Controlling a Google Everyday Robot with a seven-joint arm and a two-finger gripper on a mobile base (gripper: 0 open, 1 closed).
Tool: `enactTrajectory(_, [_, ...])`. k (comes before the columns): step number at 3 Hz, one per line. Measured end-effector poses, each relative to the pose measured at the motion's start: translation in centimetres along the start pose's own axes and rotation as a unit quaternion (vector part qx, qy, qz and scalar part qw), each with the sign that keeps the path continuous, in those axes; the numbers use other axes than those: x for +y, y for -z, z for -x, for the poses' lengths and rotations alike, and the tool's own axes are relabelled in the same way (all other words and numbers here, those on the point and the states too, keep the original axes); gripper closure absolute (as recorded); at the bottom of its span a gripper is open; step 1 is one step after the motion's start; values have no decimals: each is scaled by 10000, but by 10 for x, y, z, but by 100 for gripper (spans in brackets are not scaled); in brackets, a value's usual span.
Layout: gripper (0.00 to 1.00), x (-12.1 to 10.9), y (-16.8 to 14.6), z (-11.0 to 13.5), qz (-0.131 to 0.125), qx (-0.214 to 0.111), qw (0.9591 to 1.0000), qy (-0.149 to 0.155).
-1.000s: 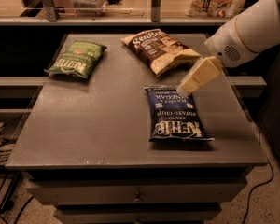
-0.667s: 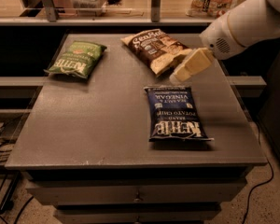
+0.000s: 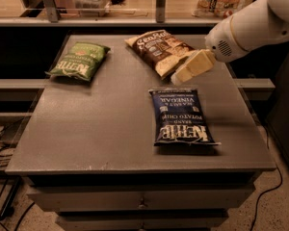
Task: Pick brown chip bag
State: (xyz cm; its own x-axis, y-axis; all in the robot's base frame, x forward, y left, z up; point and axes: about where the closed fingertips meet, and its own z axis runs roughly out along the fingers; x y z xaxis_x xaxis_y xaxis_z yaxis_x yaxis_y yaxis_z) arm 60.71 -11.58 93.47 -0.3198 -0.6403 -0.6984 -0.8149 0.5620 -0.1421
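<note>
End effector, grip state unreadable: expect off-centre contact to shove the brown chip bag, just leftward, away.

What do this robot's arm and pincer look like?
The arm is a white rounded casing with a thin tan band and a dotted vent near the wrist. The pincer, by the brown chip bag, is cream and blocky. No cables show.
</note>
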Motion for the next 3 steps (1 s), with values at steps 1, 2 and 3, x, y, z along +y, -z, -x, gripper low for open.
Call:
enactTrajectory(1, [0, -11, -20, 9, -151, -226, 9993, -245])
enactTrajectory(2, [0, -31, -39, 16, -320, -447, 9974, -461])
enactTrajectory(3, [0, -55, -57, 17, -441, -563, 9950, -693])
